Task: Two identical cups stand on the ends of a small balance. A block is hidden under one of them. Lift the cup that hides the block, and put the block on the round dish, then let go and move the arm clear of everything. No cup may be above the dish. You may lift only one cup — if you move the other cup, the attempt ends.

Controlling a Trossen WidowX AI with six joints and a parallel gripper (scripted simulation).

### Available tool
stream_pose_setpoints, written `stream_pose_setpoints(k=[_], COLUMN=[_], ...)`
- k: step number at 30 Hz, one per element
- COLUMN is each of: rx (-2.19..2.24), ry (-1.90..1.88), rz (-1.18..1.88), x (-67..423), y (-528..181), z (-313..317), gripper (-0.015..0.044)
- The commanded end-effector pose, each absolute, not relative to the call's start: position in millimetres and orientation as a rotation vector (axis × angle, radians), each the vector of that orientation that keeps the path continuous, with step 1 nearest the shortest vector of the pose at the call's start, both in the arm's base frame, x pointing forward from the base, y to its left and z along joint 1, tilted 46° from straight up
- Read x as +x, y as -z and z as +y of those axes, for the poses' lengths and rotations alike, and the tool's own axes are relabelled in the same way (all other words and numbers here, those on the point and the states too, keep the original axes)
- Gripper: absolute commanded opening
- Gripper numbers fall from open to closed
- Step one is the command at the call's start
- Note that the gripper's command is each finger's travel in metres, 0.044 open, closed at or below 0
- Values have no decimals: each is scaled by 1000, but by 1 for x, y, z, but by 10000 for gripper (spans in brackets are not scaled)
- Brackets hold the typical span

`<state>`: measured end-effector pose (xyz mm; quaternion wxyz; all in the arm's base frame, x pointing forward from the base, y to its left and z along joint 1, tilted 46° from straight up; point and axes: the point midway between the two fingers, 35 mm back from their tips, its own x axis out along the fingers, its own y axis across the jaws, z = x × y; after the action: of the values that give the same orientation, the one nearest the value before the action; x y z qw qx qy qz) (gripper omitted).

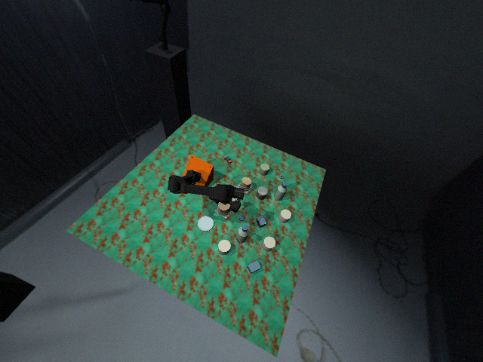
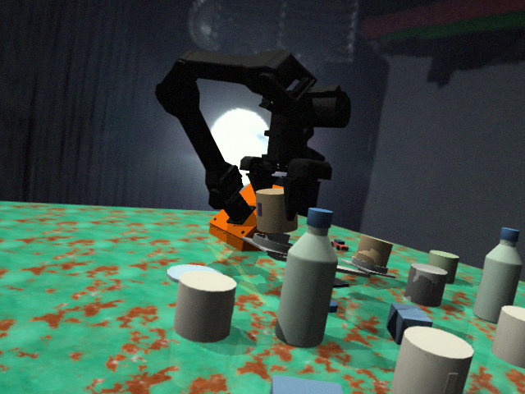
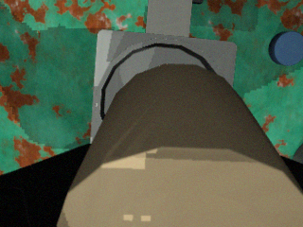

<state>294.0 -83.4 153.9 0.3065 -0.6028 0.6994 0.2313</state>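
Cup hangs clear of its balance pad in our clamped jaws; no block shows there, and the dish sits bare.

cup: tan, fills most of the wrist view, clamped in the gripper, its far end up off the pan
balance pan: grey square with a dark ring on it, right under the cup
beam: grey strip running off the top edge
blue disc: top right, on the green-and-rust mat
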Motion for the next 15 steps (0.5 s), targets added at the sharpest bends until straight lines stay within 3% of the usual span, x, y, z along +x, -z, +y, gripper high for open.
stream_pose_setpoints(k=[1,15], rx=[-1605,-1623], ry=[-607,-618], rz=[1835,1822], x=[296,296], y=[-159,-172], z=[-77,-64], gripper=[0,0])
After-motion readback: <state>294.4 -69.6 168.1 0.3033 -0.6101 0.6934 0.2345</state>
